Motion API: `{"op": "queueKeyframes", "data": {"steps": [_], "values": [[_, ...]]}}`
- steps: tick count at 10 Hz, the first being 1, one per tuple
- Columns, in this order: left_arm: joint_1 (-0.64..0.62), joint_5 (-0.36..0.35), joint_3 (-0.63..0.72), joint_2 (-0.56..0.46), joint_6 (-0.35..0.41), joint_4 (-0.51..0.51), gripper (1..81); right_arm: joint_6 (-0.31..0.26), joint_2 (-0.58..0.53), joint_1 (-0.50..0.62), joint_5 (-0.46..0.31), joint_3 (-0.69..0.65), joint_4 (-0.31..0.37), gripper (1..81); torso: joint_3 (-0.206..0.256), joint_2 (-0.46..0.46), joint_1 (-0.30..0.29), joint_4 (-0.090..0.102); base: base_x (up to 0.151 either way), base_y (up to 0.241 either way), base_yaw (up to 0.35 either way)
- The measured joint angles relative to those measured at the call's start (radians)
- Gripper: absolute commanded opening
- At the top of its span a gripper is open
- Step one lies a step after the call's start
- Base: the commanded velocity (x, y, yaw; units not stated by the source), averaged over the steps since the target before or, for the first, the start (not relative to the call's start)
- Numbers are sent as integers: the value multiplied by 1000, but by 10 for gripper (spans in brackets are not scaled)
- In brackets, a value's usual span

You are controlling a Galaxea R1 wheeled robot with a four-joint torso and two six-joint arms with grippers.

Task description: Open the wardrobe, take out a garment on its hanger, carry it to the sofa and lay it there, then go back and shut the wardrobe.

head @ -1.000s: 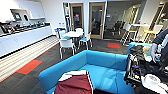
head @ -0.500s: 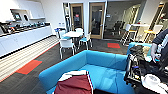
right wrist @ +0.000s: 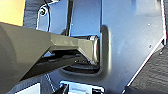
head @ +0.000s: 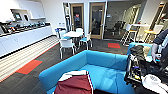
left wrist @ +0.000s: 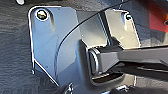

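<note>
Grippers' fingers: I cannot tell, spread or pressed together.
Maroon jacket [head: 75,85] lies on the blue sofa [head: 105,67], at its left end.

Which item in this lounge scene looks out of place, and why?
The maroon jacket with white sleeves lies spread on the near end of the blue sofa, not hung up. On the right, dark clothing is heaped on the neighbouring blue seat. The white chairs and table look orderly.
</note>
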Motion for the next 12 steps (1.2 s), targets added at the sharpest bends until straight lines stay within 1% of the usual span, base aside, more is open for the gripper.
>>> {"op": "queueKeyframes", "data": {"steps": [5,9,12], "values": [[-5,0,1,-1,0,0,811,1,5,2,-1,-4,0,811,0,0,0,0,0,0,201],[2,-1,1,0,0,1,811,0,5,3,0,-6,0,811,0,0,0,0,0,0,241],[1,-1,1,0,7,13,811,1,7,-16,0,-10,0,811,0,0,0,0,0,0,263]]}}
